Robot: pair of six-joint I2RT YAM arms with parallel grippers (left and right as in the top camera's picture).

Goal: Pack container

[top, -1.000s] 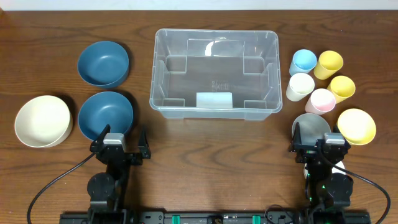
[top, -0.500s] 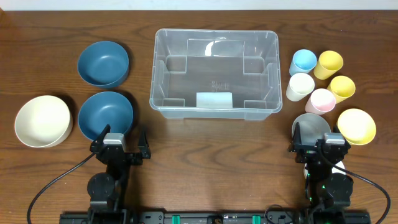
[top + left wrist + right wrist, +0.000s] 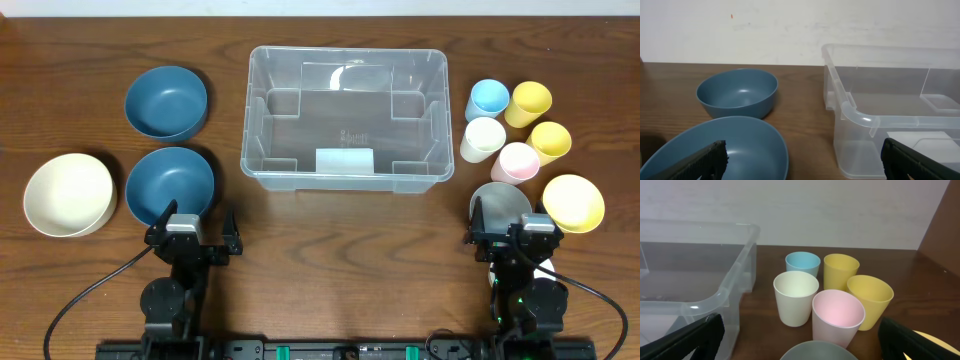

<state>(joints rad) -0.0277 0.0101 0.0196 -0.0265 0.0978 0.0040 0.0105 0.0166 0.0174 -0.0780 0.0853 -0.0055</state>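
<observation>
Container (image 3: 300,181) stands apart from bowls (image 3: 170,185) and cups (image 3: 485,138); left tool (image 3: 195,226) and right tool (image 3: 510,224) both spread wide.

Table (image 3: 60,60), overhead view.
- Container (image 3: 345,51): centre, toward the far edge. Label (image 3: 344,160) at its near wall.
- Left of the container: far bowl (image 3: 166,101) directly behind near bowl (image 3: 170,185), the two apart. Outer bowl (image 3: 68,194) is further left, just beside the near bowl.
- Right of the container: five cups in a cluster. Two at the back (image 3: 488,98) (image 3: 529,102), two in the middle (image 3: 484,138) (image 3: 549,141), one in front (image 3: 515,161).
- In front of the cups: two bowls (image 3: 573,202) (image 3: 495,200) side by side, the inner one partly under the right gripper (image 3: 510,226).
- Left gripper (image 3: 192,226): just in front of the near bowl.
</observation>
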